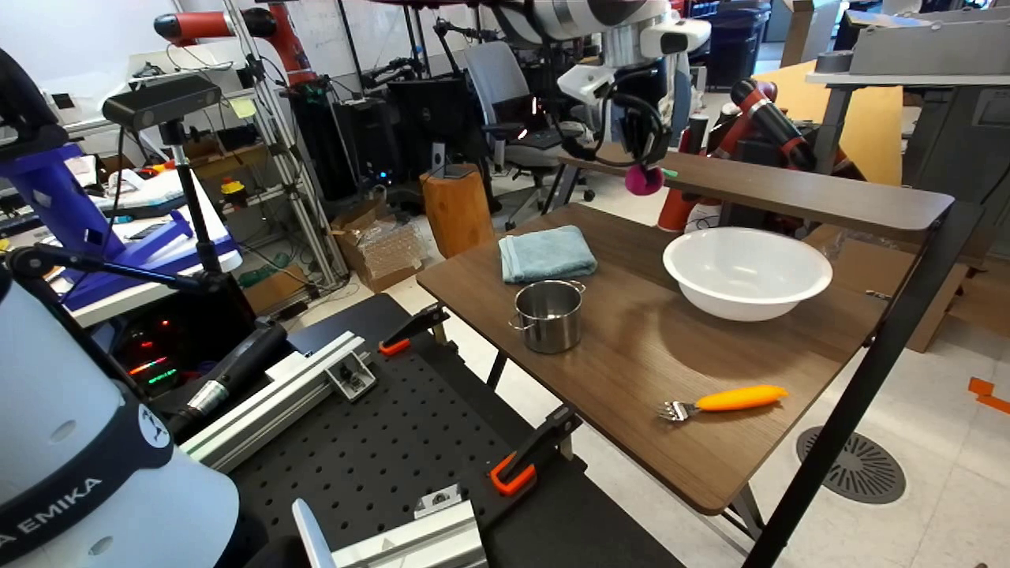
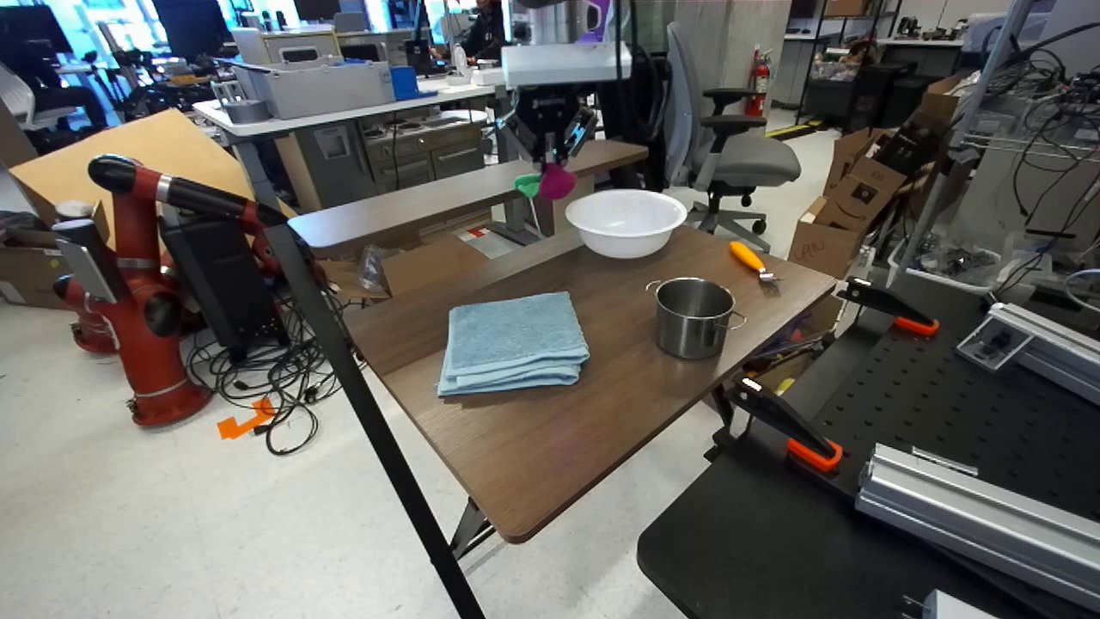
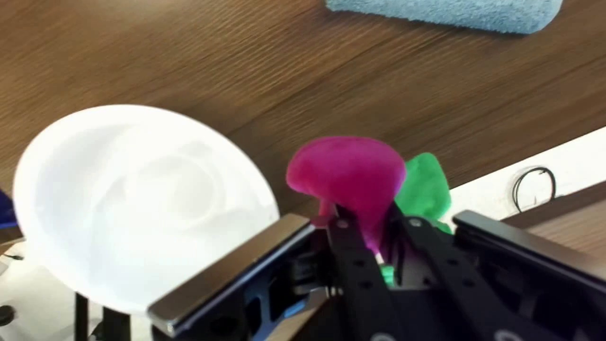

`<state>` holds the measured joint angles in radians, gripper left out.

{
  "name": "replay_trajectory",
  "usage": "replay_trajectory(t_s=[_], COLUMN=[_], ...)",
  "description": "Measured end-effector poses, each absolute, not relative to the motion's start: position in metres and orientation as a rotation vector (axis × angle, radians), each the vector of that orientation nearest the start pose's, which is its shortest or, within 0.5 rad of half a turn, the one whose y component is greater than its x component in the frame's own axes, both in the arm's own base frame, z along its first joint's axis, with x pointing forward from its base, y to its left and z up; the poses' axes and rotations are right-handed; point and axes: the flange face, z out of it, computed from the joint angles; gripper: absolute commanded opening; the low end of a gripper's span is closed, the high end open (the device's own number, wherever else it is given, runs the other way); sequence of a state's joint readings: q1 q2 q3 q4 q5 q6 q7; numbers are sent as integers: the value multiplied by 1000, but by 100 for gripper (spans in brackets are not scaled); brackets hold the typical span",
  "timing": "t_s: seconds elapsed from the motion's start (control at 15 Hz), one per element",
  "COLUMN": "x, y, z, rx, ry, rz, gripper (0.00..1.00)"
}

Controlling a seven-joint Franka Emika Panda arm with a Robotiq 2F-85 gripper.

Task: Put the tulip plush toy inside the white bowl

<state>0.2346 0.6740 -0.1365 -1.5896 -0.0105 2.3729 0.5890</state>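
Note:
The tulip plush toy is a pink-red soft lump with a green leaf; it also shows in an exterior view and the wrist view. My gripper is shut on it, its fingers pinching the narrow lower part in the wrist view. The gripper holds the toy in the air, above the level of the table. The white bowl stands upright on the table and looks empty in the wrist view, to the left of the toy. The bowl also shows in an exterior view.
A folded blue towel and a metal pot stand on the brown table. An orange-handled fork lies near the table's edge. A raised shelf runs along one side of the table, near the bowl.

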Motion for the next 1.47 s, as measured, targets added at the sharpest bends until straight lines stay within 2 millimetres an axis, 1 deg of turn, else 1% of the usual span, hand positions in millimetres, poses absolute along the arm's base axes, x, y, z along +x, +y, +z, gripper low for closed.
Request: replay_trajectory(t_s=[0.13, 0.27, 0.33, 0.47, 0.6, 0.67, 0.8, 1.0, 1.27, 1.47], x=[690, 674, 666, 653, 646, 644, 644, 649, 662, 676], y=[44, 4, -15, -46, -69, -77, -86, -85, -84, -83], z=[270, 275, 273, 264, 254, 250, 242, 224, 192, 172], rx=[-3105, -3108, -3109, -3109, -3101, -3096, -3089, -3086, -3084, -3081], ry=[735, 766, 783, 806, 836, 852, 873, 881, 912, 938], rz=[-213, -187, -174, -162, -183, -195, -207, -213, -191, -192], gripper=[4, 4, 4, 4, 4, 4, 4, 4, 4, 4])
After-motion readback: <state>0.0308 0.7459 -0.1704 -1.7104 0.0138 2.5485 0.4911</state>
